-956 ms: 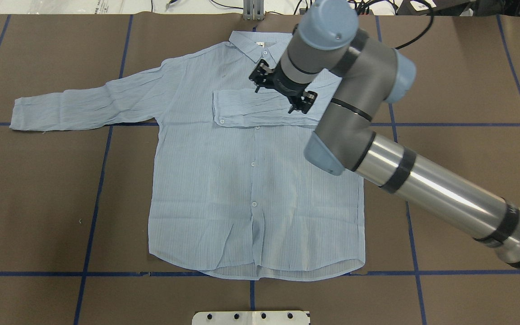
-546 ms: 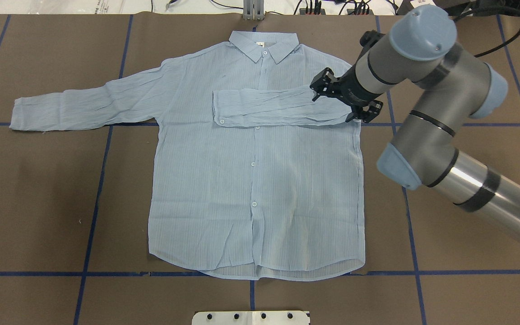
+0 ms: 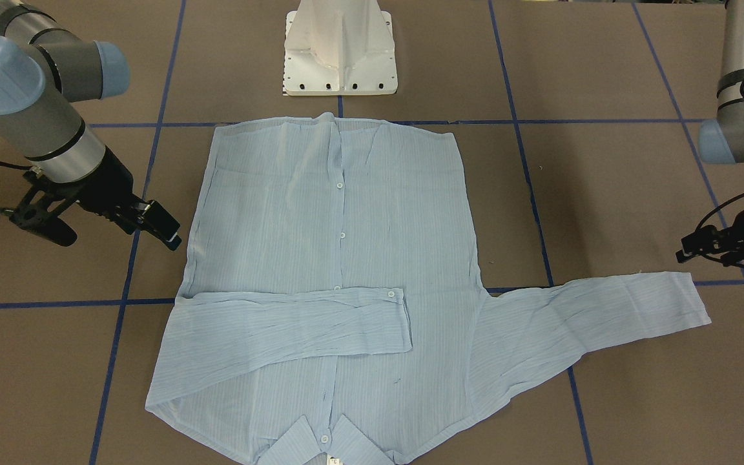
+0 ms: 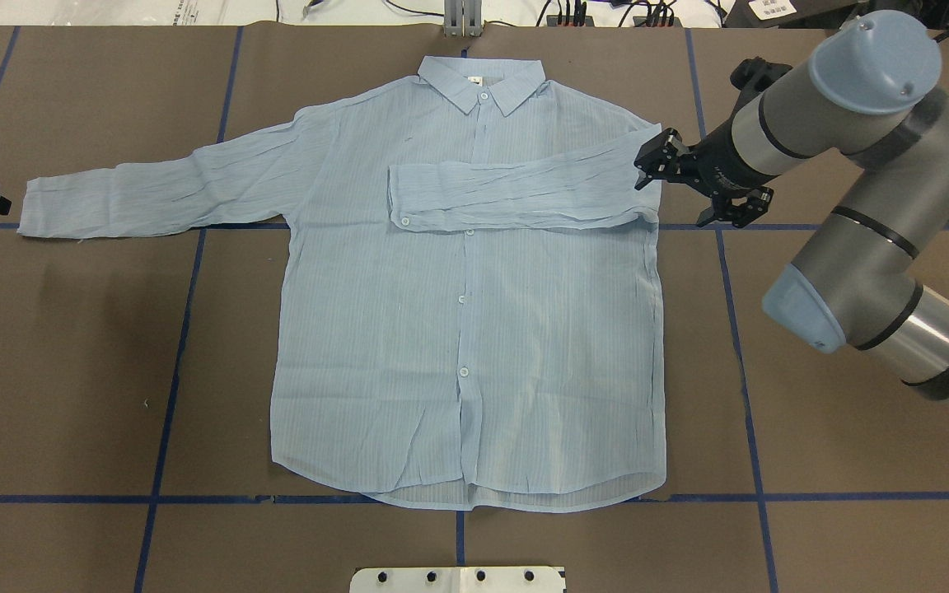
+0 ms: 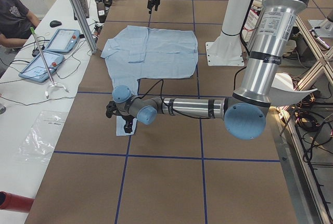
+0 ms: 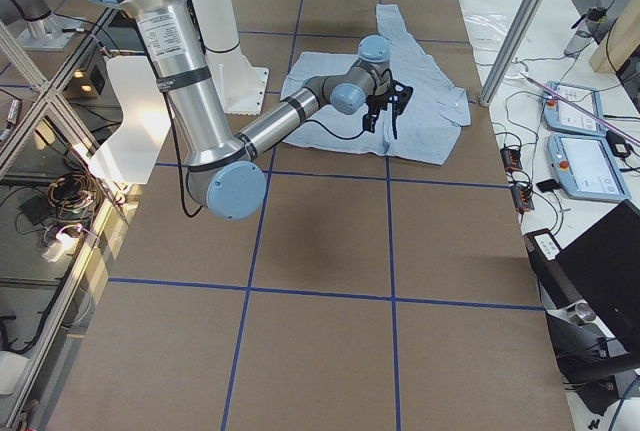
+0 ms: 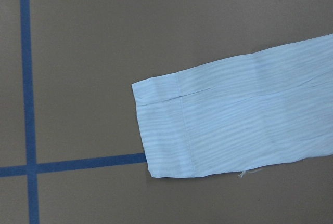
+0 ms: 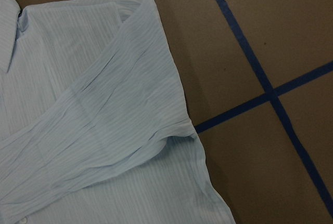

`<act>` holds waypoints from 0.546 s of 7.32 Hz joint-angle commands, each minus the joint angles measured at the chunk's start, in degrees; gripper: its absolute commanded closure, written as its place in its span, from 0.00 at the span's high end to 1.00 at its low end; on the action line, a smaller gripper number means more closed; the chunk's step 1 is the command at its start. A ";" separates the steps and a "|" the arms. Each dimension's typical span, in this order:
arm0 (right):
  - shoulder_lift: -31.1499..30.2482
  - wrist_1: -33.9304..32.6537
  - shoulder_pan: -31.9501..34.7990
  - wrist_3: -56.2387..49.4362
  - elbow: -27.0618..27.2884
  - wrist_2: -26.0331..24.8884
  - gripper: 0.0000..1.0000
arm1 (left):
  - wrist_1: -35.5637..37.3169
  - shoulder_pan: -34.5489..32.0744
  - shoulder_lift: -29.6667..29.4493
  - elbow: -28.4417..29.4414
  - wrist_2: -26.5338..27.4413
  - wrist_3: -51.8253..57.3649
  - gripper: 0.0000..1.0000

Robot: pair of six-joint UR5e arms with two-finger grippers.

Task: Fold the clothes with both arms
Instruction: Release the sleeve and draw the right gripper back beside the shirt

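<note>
One sleeve (image 4: pixel 516 193) lay folded across the shirt (image 4: pixel 458 354). Right hand (image 4: pixel 695 188) hung just beside it, jaws apart. As for the left hand (image 3: pixel 727 248), it hung open near the other sleeve's cuff.

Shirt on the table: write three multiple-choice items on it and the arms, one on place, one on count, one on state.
1. The folded sleeve of the shirt lies: A across the chest; B over the hem; C off the shirt.
2. Sleeves stretched out to the side: A none; B one; C two.
3. The jaws of the right gripper are: A shut on the collar; B shut on a cuff; C open, empty.

A: it crosses the shirt's front.
B: only the other sleeve stretches out.
C: the jaws stand apart beside the shoulder.
</note>
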 commanded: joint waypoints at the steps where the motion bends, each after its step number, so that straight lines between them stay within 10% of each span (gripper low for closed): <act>1: -0.61 0.24 0.12 -0.34 0.08 -0.06 0.99 | -1.09 1.54 -1.56 4.40 0.09 -0.10 0.87; 4: -0.52 0.24 0.03 -0.78 -0.01 -0.76 0.99 | -1.88 3.31 -1.30 6.26 0.18 -0.01 0.73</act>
